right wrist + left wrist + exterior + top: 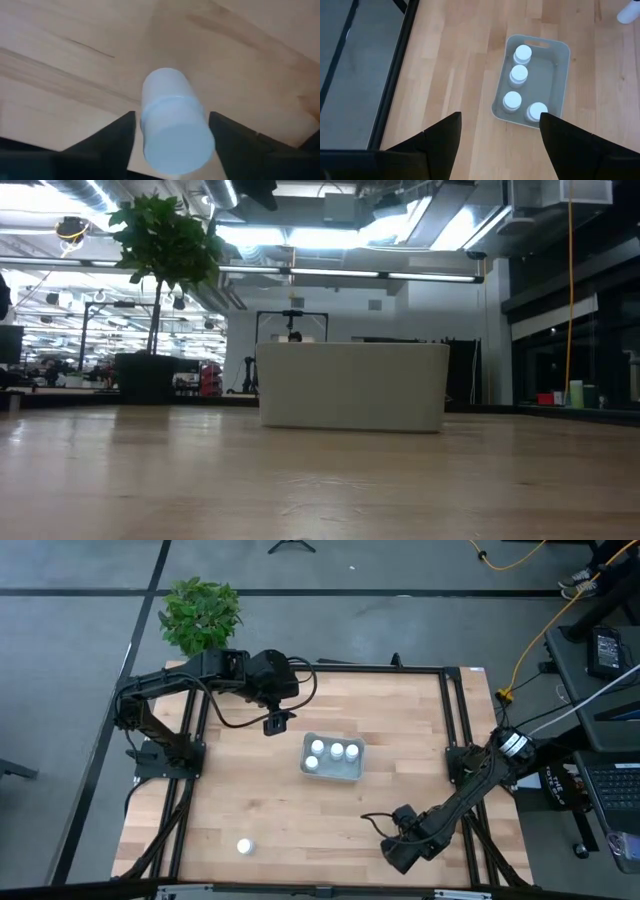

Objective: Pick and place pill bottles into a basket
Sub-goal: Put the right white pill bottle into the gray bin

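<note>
The pale grey-blue basket point(331, 758) sits at the middle of the table and holds several upright white pill bottles point(519, 74). It also shows in the low view point(350, 385). My left gripper point(278, 723) hangs open and empty above the table, just off the basket's far left corner point(500, 117). My right gripper point(398, 845) is low near the table's front right and is closing on one white pill bottle point(172, 125). Another bottle point(244, 847) stands alone on the table at the front left. My right gripper has the bottle between its two fingers, beside the bottle's round sides near the cap point(202, 120). The fingers lie along the bottle, whose white cap point(177, 145) faces back toward the wrist. Whether its far end rests on the table I cannot tell.
A potted green plant point(200, 615) stands off the table's far left corner. Black frame rails point(455, 710) run along the table's left and right sides. Bare wood lies between the basket and the near edge.
</note>
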